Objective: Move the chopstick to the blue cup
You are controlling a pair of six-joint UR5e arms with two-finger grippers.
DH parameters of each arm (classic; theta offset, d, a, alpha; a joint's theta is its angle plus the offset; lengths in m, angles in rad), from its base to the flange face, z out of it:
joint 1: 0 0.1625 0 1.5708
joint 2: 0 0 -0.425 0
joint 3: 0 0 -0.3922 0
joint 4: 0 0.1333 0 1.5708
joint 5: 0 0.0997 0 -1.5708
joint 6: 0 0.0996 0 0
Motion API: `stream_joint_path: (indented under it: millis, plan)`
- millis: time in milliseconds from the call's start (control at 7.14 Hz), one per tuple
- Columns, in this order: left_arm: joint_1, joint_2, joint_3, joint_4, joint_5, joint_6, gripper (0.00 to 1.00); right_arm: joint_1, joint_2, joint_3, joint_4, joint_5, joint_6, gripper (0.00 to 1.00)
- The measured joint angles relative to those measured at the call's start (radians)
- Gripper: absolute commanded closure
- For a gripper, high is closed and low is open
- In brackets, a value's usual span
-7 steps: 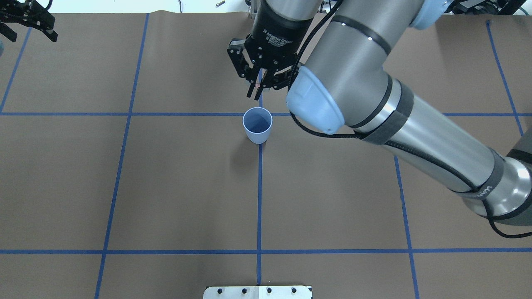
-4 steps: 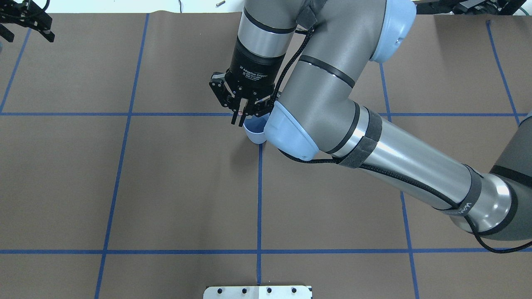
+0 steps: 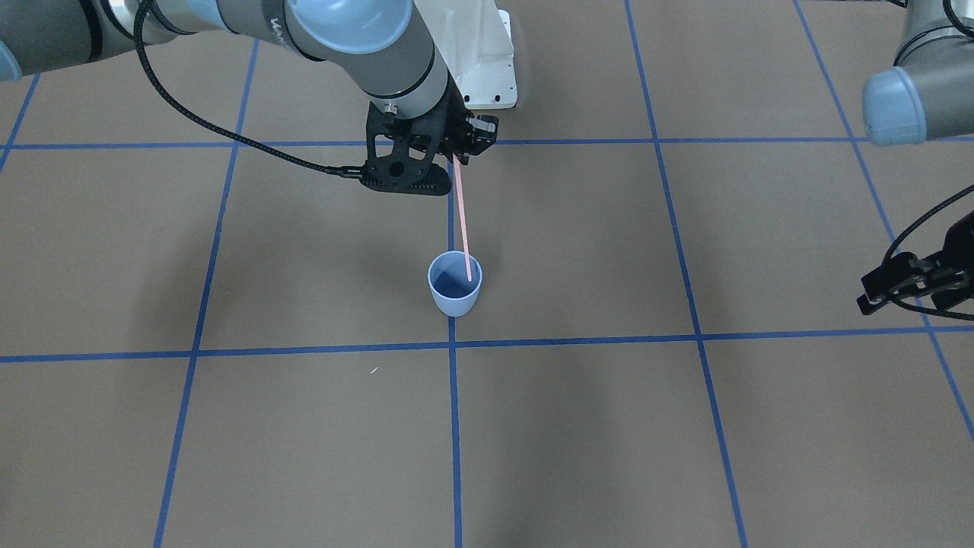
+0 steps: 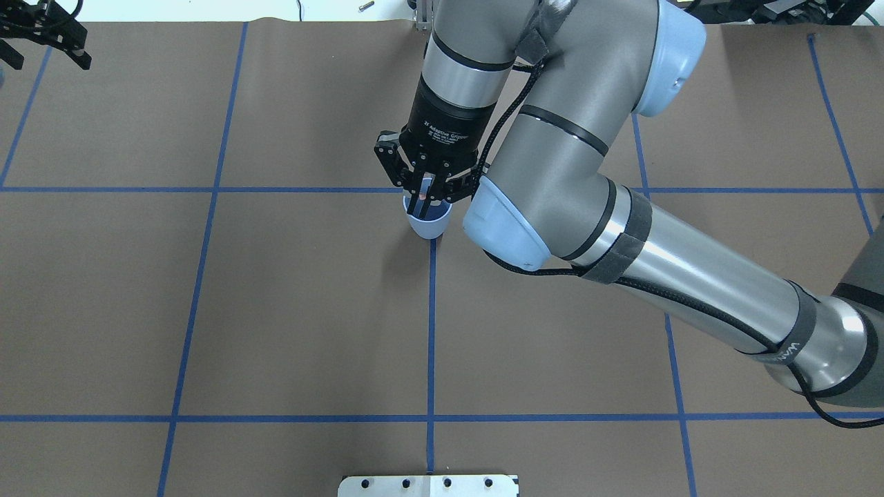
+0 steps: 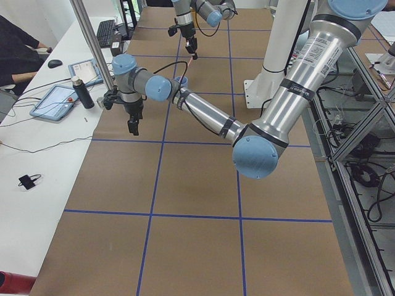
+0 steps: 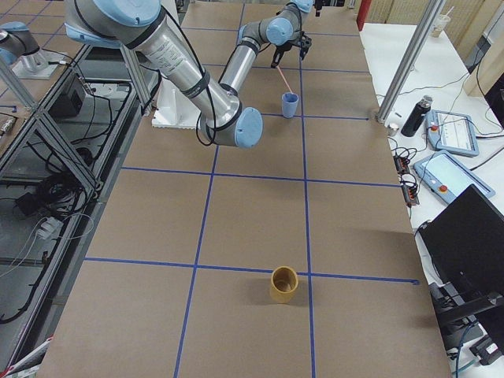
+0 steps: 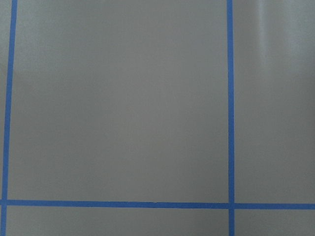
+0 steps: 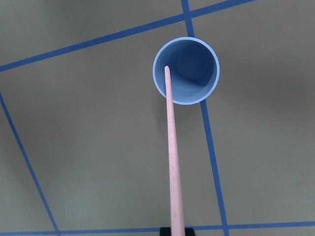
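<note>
We're at the insertion step: right tool (image 4: 423,200) is clamped on the top of the chopstick (image 3: 462,221), whose tip sits in the mouth of the blue cup (image 3: 454,306), near the 9 o'clock rim in the wrist view. Tip depth is hard to judge, so next we'd centre, lower, then release. Left tool (image 4: 43,38) sits at 10 o'clock, jaws apart.

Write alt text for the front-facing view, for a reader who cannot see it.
The right gripper holds a pale pink chopstick by its top, its lower tip showing against the inside of a small blue cup upright on a brown table with blue tape lines. The left gripper hangs at the view's right edge, apart.
</note>
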State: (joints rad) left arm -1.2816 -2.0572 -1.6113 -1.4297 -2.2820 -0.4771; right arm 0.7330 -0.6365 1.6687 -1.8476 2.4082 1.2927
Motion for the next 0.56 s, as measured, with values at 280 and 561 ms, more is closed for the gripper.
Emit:
stream_joint_path:
  millis: [280, 561]
  plan:
    - [0.001, -0.003, 0.002, 0.0, 0.0, 0.0, 0.02, 0.001, -0.047, 0.031, 0.003, -0.001, -0.002, 1.0]
    - [0.001, -0.003, 0.002, 0.0, 0.0, 0.0, 0.02, -0.001, -0.059, 0.005, 0.031, -0.005, -0.01, 1.0]
